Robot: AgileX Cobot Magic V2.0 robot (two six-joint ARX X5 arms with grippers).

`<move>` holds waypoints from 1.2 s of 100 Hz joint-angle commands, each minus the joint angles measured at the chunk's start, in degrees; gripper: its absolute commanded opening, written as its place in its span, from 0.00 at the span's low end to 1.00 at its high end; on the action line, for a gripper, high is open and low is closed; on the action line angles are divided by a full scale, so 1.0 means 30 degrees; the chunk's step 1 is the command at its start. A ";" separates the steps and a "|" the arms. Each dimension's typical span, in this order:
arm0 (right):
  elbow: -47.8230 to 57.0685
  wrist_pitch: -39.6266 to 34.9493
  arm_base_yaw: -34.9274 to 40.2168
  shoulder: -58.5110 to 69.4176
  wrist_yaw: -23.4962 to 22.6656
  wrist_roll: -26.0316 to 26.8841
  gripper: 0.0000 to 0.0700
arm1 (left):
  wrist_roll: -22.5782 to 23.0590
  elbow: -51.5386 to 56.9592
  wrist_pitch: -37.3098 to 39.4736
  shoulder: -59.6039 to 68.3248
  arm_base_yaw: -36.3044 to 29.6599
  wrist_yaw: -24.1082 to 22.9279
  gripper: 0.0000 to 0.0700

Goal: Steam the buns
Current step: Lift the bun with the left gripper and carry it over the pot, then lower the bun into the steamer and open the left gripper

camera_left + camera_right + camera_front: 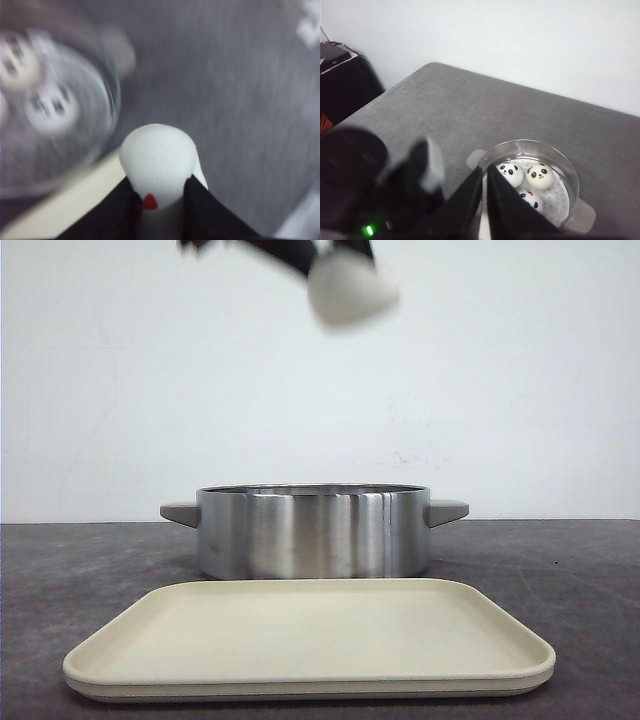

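Observation:
My left gripper (160, 182) is shut on a white bun (157, 160) that has a small red mark, and holds it high above the steel pot (313, 530). In the front view the bun (350, 290) is blurred at the top edge, with only the gripper's black lower part (340, 252) showing. Three panda buns lie inside the pot (570, 175): one (510, 174), another (540, 175) and a third (532, 199) partly hidden by my right gripper's finger. My right gripper (484, 172) is shut and empty, high above the pot's near side. It does not show in the front view.
A cream tray (310, 640) lies in front of the pot with nothing on it. The pot has grey side handles (448, 511). The tabletop (445, 110) is dark grey, with a white wall behind. My left arm (395, 190) is a blurred dark shape in the right wrist view.

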 commanded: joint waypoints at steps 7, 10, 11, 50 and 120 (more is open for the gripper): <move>0.0379 0.0277 0.0189 0.0160 0.0015 -0.0510 0.01 | 0.0488 0.0882 0.1392 0.0678 0.0780 -0.0554 0.00; 0.0379 0.0277 0.0189 0.0160 0.0036 -0.0583 0.01 | 0.0495 0.0882 0.1668 0.0765 0.1086 -0.0641 0.00; 0.0379 0.0277 0.0189 0.0168 0.0058 -0.0590 0.01 | 0.0517 0.0882 0.1749 0.0823 0.1253 -0.0685 0.00; 0.0372 0.0189 0.0189 0.0182 0.0153 -0.0670 0.01 | 0.0976 0.0882 0.1479 0.6018 0.5195 -0.0648 0.00; 0.0357 0.0102 0.0182 0.0197 0.0328 -0.0816 0.01 | 0.0976 0.1144 0.0036 0.7985 0.5668 -0.0525 0.98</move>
